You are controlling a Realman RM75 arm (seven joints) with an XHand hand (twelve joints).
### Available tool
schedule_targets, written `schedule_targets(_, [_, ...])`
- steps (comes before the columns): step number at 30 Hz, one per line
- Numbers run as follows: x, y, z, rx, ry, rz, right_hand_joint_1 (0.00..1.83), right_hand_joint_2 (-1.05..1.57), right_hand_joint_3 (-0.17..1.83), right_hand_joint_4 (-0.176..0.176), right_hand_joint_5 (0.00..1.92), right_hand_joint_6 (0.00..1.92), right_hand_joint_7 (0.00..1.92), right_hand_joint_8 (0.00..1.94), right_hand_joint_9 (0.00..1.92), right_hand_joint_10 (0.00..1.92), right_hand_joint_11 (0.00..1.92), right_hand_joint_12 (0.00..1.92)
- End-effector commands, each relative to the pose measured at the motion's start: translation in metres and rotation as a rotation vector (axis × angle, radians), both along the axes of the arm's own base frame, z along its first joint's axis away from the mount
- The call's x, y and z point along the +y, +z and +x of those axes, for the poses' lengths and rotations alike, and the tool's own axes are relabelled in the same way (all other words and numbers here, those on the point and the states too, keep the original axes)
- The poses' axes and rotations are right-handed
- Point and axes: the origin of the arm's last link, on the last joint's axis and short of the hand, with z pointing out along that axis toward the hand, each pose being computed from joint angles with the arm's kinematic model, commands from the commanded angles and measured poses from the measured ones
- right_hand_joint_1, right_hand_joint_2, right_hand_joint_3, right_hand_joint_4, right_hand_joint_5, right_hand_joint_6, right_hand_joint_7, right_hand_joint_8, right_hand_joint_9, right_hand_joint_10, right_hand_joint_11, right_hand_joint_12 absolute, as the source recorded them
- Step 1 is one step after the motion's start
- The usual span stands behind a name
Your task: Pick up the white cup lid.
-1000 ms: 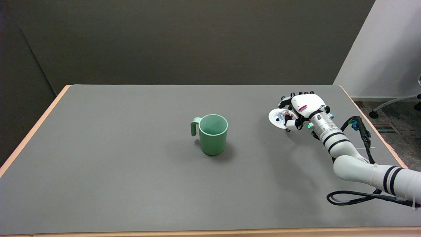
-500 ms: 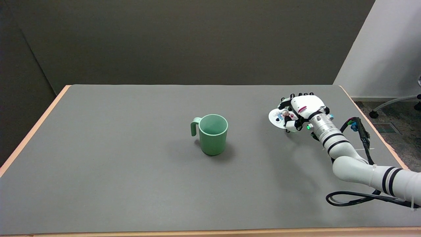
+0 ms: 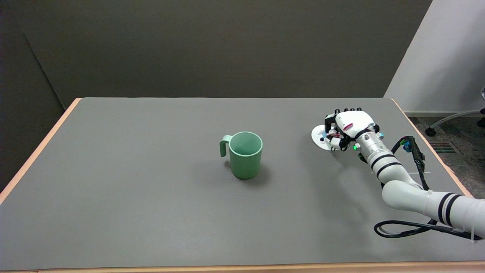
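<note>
The right hand (image 3: 346, 129) is closing its fingers on the white lid (image 3: 320, 137) at the table's (image 3: 151, 212) three o'clock side. A green mug (image 3: 245, 154) is standing well apart at the lid's nine o'clock.

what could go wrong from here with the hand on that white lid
The right hand covers much of the flat white cup lid, with fingers curled over its right part; whether it is truly gripped cannot be told. A thin disc lying on the grey table may slip out or skid left when lifted. The lid sits well in from the table's right edge, so a small shove that way shouldn't send it off. The green plastic mug stands well clear.
</note>
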Motion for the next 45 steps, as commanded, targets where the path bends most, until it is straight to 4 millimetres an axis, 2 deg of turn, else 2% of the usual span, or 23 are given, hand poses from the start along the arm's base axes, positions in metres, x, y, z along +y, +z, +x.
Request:
schedule_targets(1, [-0.002, 0.001, -0.001, 0.014, 0.0, -0.005, 0.95, 1.08, 0.22, 0.176, 0.83, 1.23, 1.1, 0.43, 1.11, 0.5, 0.73, 1.27])
schedule_targets(8, [-0.005, -0.005, 0.002, 0.023, 0.008, 0.019, 0.95, 1.08, 0.22, 0.176, 0.83, 1.23, 1.12, 0.47, 1.12, 0.52, 0.71, 1.31])
schedule_targets(13, [-0.013, -0.019, 0.011, 0.065, 0.005, 0.102, 0.95, 1.09, 0.22, 0.176, 0.82, 1.24, 1.12, 0.47, 1.13, 0.52, 0.73, 1.3])
schedule_targets(20, [-0.019, -0.038, 0.025, -0.016, 0.019, 0.161, 0.95, 1.09, 0.22, 0.176, 0.82, 1.24, 1.11, 0.49, 1.13, 0.51, 0.76, 1.28])
schedule_targets(32, [-0.02, -0.072, 0.061, -0.078, 0.047, 0.296, 0.95, 1.08, 0.23, 0.176, 0.81, 1.25, 1.1, 0.49, 1.14, 0.49, 0.83, 1.23])
schedule_targets(45, [-0.02, -0.096, 0.101, -0.097, 0.061, 0.42, 0.94, 1.08, 0.24, 0.176, 0.81, 1.26, 1.1, 0.5, 1.14, 0.49, 0.86, 1.2])
